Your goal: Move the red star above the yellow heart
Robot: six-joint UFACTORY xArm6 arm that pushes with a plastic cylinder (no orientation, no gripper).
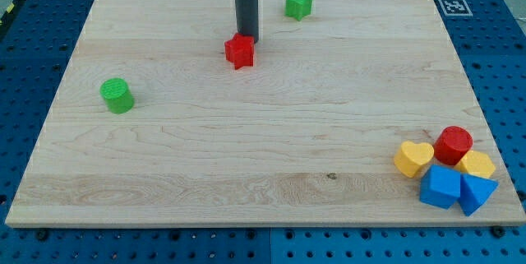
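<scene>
1. Bench (pixel 263 182): you've got a wooden board with most of its middle bare. Blocks sit far-left of centre and in a cluster at the near-right corner.
2. Near-right cluster: yellow heart (pixel 412 158), red cylinder (pixel 453 144) just behind it to the right, a second yellow block (pixel 477 164), blue cube (pixel 441 187) and blue wedge-like block (pixel 477 192). They look packed tight, touching or nearly so.
3. Red star (pixel 240 51): far side, a little left of centre, well apart from the heart.
4. Bystanders: green cylinder (pixel 117 95) at mid-left, green star (pixel 298 3) at the far edge, right of the rod. Neither lies on the way to the heart.
5. My tip (pixel 247 39): planted at the star's far-right edge, touching or all but touching.
6. Claw: there is none on this rig, so no opening to report and nothing held. Contact is the tip against the star only.
7. Step, as I judge it: you're at the start of the push; the star is nowhere near its goal.
8. Next move calls for: a long push right and nearer, ending on the far side of the heart. From where the tip stands you'd drive the star near-left, so shift the tip to the star's far-left side first.
9. Watch the red cylinder: it crowds the spot just beyond the heart.
</scene>
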